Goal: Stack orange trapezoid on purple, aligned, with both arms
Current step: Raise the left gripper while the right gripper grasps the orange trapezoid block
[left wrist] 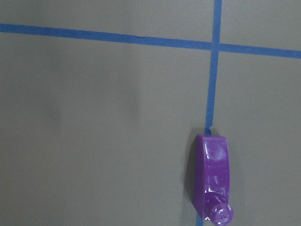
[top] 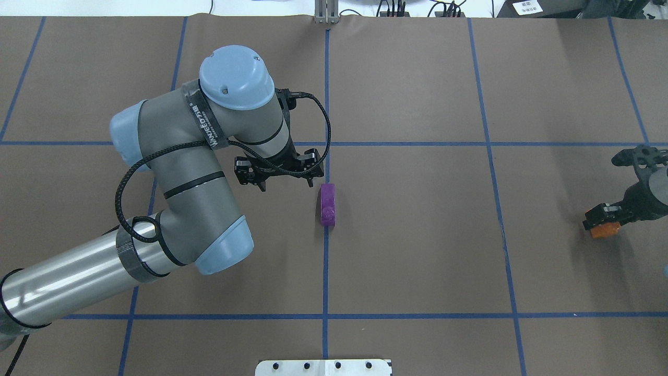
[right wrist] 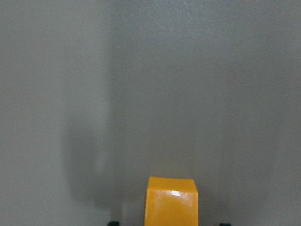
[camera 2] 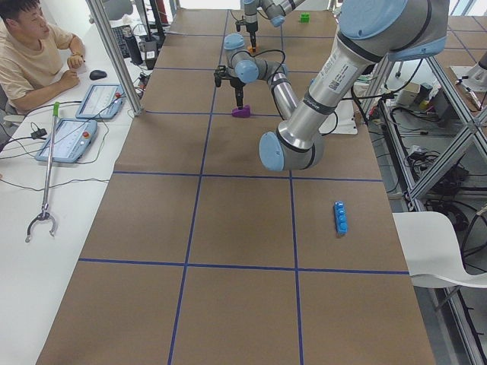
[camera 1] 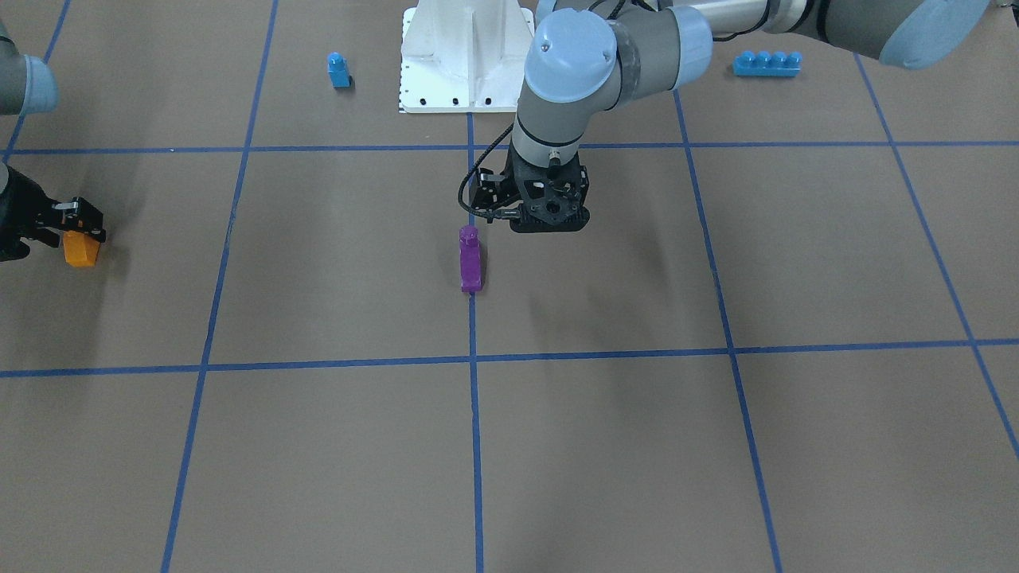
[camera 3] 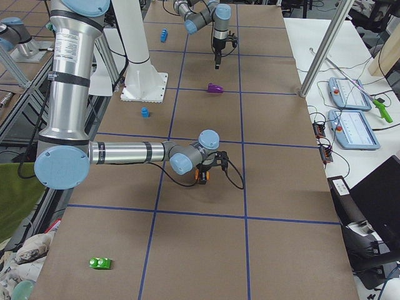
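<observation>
The purple block (camera 1: 470, 259) lies on its side on the centre blue tape line; it also shows in the overhead view (top: 327, 203) and the left wrist view (left wrist: 214, 183). My left gripper (top: 284, 184) hangs just to its left and above it, open and empty. The orange trapezoid (camera 1: 81, 248) is far to my right, low at the table, also seen in the overhead view (top: 604, 230). My right gripper (camera 1: 83, 229) is closing on it from above. In the right wrist view the orange block (right wrist: 171, 200) sits between two black fingertips (right wrist: 113, 223).
A small blue single-stud block (camera 1: 339, 70) and a long blue brick (camera 1: 767, 64) lie either side of the white mounting base (camera 1: 466, 56). A green block (camera 3: 100, 263) lies near the table's right end. An operator (camera 2: 30, 53) sits at the side desk.
</observation>
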`<state>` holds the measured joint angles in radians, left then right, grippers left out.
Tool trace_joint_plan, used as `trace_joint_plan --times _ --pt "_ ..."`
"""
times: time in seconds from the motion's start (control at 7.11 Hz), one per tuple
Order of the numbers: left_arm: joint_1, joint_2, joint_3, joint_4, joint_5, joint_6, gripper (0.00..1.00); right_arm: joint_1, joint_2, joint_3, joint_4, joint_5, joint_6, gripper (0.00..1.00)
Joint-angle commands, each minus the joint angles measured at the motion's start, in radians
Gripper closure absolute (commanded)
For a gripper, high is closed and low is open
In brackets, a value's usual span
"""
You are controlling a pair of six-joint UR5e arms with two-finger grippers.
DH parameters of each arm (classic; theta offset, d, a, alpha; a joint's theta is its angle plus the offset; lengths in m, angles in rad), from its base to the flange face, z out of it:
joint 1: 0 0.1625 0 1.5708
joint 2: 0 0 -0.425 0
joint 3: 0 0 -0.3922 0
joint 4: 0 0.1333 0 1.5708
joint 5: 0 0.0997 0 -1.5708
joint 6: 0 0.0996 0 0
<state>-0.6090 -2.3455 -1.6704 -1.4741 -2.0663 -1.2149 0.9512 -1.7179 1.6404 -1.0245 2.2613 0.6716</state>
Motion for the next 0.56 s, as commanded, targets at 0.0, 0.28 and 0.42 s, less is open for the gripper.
trace_joint_plan --times 0.0,0.28,0.42 --pt "0.0 0.006 -0.003 0.0 0.0 0.0 0.0 0.0 0.004 -0.011 0.001 0.001 0.0 0.34" --pt "0.0 0.008 -0.003 0.0 0.0 0.0 0.0 0.0 0.006 -0.005 0.001 0.009 0.002 1.0" --pt "0.0 0.008 -0.003 0.0 0.0 0.0 0.0 0.003 0.004 0.001 0.001 0.011 -0.001 1.0"
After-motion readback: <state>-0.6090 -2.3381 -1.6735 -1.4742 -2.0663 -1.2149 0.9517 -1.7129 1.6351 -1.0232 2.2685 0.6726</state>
